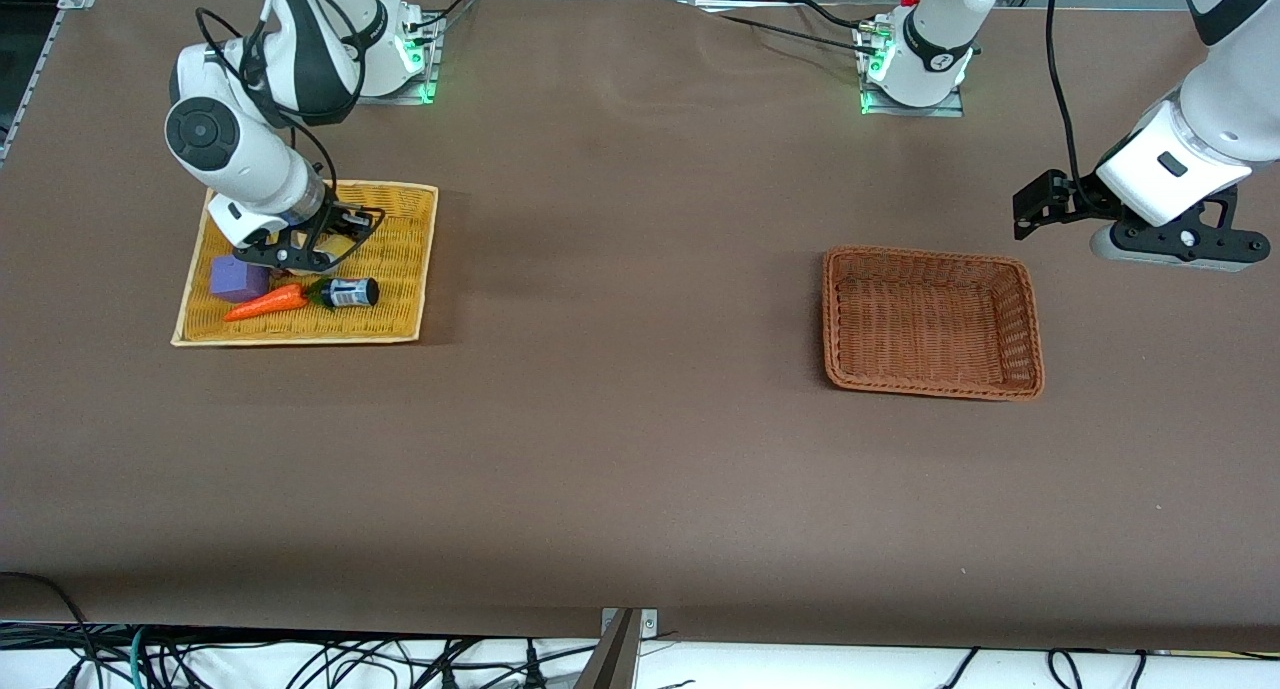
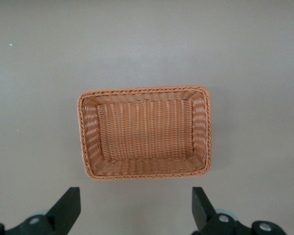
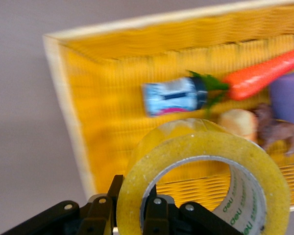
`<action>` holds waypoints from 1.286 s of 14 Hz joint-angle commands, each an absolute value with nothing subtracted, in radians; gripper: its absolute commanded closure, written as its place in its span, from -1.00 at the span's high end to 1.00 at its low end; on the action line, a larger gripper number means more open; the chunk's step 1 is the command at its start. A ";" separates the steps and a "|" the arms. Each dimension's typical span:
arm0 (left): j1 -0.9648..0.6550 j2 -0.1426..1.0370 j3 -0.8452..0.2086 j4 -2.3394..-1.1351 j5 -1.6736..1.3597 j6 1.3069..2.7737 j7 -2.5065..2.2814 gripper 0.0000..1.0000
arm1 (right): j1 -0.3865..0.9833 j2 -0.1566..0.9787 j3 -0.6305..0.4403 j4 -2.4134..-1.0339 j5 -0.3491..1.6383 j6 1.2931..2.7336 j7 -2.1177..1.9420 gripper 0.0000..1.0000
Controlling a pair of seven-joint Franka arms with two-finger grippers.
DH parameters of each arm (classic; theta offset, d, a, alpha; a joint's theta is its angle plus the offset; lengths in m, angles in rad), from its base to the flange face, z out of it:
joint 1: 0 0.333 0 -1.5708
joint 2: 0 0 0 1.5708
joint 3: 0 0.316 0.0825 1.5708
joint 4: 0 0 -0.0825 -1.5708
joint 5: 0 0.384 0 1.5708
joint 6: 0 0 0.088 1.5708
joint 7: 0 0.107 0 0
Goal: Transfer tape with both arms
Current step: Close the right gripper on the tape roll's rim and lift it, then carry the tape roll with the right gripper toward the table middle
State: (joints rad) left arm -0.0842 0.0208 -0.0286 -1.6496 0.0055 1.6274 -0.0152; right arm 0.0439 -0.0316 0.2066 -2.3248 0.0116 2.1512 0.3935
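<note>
The right gripper [image 1: 335,237] hangs over the yellow basket [image 1: 400,299] at the right arm's end of the bench [image 1: 620,419], its fingers [image 3: 154,215] clamped on the wall of the tape [image 3: 206,171] — one finger outside the ring, one inside the hole. The roll is lifted clear of the basket floor. Below the gripper lie a carrot [image 1: 265,302], a small dark bottle [image 1: 350,292] with a white-blue label, a purple block [image 1: 238,278], a pale round lump [image 3: 239,124] and a small brown animal figure [image 3: 279,132].

The left gripper [image 2: 134,208] waits in the air beside the brown basket [image 1: 1030,369] — jaws apart, holding nothing.
</note>
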 commanded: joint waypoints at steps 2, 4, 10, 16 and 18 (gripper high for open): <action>-0.087 0.031 -0.032 -1.621 0.029 1.606 -0.011 1.00 | 0.064 0.058 0.403 -2.092 0.071 2.069 0.682 -1.00; -0.087 0.031 -0.032 -1.621 0.029 1.606 -0.009 1.00 | 0.118 0.174 0.466 -1.950 0.057 2.071 0.844 -1.00; -0.087 0.031 -0.032 -1.621 0.029 1.605 -0.011 1.00 | 0.343 0.553 0.466 -1.593 -0.127 2.085 1.090 -1.00; -0.087 0.031 -0.032 -1.621 0.029 1.605 -0.014 1.00 | 0.452 0.771 0.459 -1.476 -0.212 2.183 1.195 -1.00; -0.087 0.031 -0.032 -1.621 0.029 1.605 -0.014 1.00 | 0.480 0.807 0.445 -1.474 -0.212 2.219 1.195 -1.00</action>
State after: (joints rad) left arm -0.0851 0.0209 -0.0289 -1.6484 0.0055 1.6263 -0.0152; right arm 0.4480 0.7771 0.4590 -1.5143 -0.1942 2.2077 1.1726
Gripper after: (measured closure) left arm 0.000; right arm 0.780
